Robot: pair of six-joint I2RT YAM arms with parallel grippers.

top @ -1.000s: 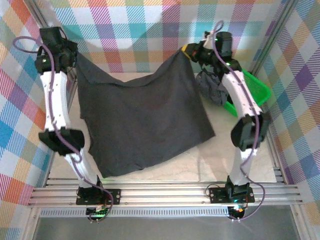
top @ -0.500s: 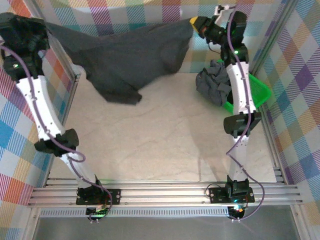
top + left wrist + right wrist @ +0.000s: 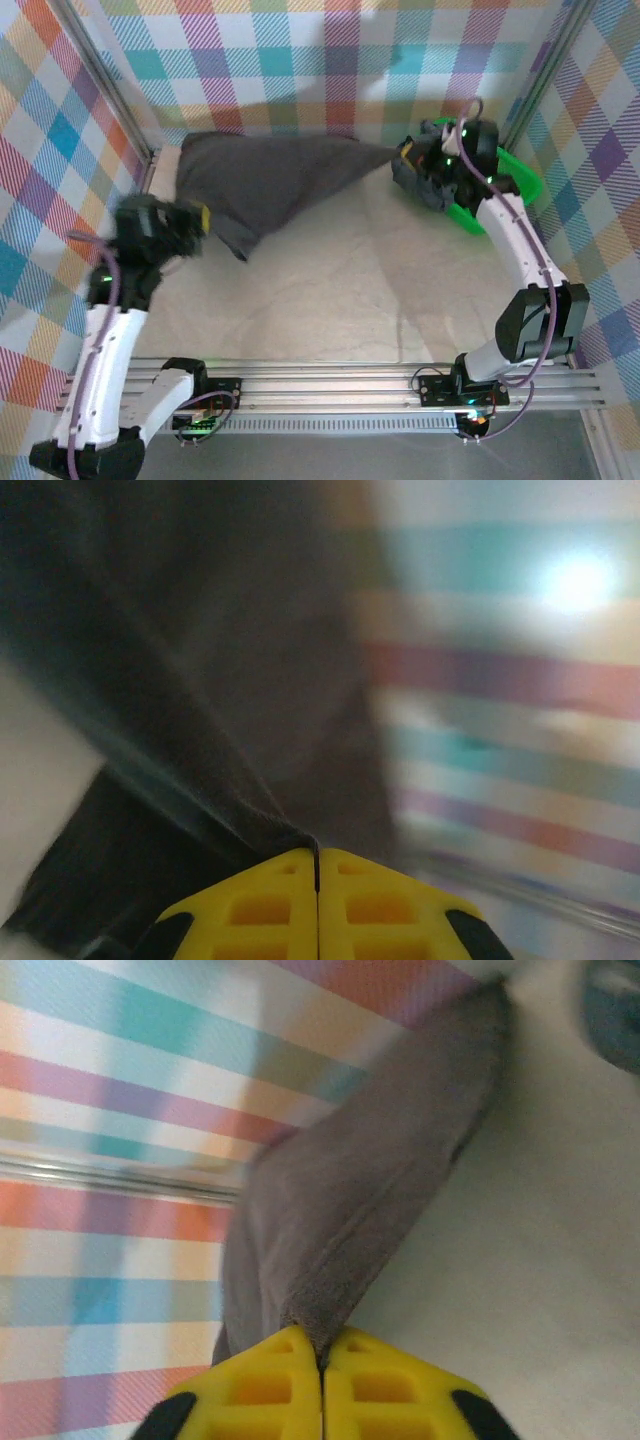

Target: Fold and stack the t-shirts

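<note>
Motion smears the shirt (image 3: 200, 730) in the left wrist view. From above, the left end effector (image 3: 200, 217) is a blur, and the right arm (image 3: 510, 225) and bunched dark cloth (image 3: 428, 182) hide much of the basket (image 3: 522, 180).

The middle and near part of the table (image 3: 350, 300) is left bare, and a gripper could be passed there freely up to the metal rail (image 3: 330, 385) at the near edge. The far part is crossed by the charcoal t-shirt (image 3: 270, 180), drawn between the left gripper (image 3: 204, 218) and the right gripper (image 3: 403, 155) — both clamped on its edge. The far right corner is taken by the green basket (image 3: 522, 182), and the room is closed by checked walls (image 3: 300, 60) on three sides.
</note>
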